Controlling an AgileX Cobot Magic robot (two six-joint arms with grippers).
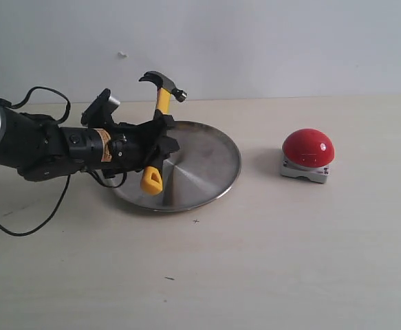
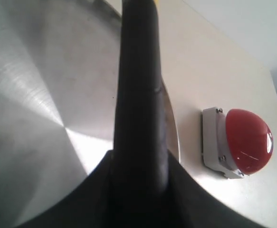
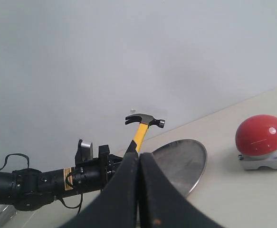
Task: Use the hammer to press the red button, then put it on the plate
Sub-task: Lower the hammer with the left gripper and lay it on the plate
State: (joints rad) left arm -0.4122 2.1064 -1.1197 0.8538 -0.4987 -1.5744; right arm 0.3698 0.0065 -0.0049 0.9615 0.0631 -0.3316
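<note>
You've got a brushed, shiny metal plate (image 1: 207, 172), a glossy red plastic button (image 1: 309, 146) at its three o'clock, smooth matt table (image 1: 255, 275) beneath.

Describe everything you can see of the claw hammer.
The small claw hammer has a dark grey steel head with curved claws, and a yellow handle ending in a holed yellow tip. It stands nearly upright, head up and slightly tilted. The left gripper clamps its mid-handle and hides that part. It is over the left part of the round brushed-steel plate. Whether the tip touches the plate cannot be told.
</note>
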